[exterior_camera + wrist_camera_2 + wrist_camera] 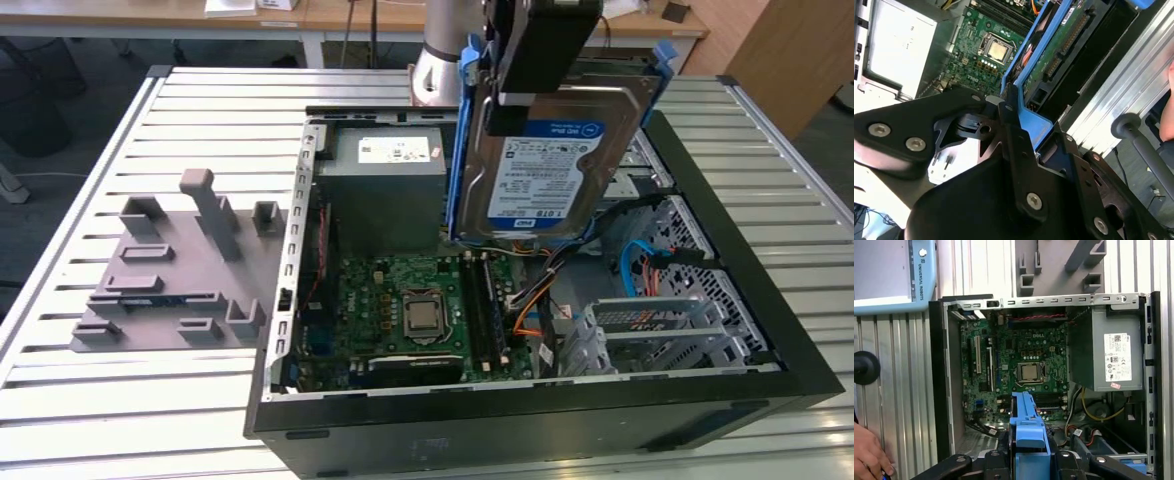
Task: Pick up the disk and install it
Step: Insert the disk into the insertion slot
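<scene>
The gripper (pixel 534 45) holds the disk (pixel 554 150) upright in the air over the open case (pixel 747 290), label toward the exterior view. It hangs above the motherboard (pixel 420 310), between the power supply (pixel 387 190) on the exterior view's left and the cage (pixel 654 330) at the case's near right corner. In the second wrist view the fingers (pixel 1009 125) are pinched onto the end of the blue carrier (pixel 1031 122), not on the metal body. The disk is probably dense and heavy for its size, and fully stiff. Its carrier is thin plastic that likely flexes and is smooth enough to slip under a sideways load. The bare circuit board (pixel 1054 40) and connector (pixel 1074 27) on the back look fragile, and a drive tolerates knocks poorly. The safest hold is therefore across the carrier's end or its side rails, squarely, and well clear of board, connector and label. Held by one end, it may swing or tilt. A hand (pixel 869 452) rests on the table (pixel 200 110) beside the case.
</scene>
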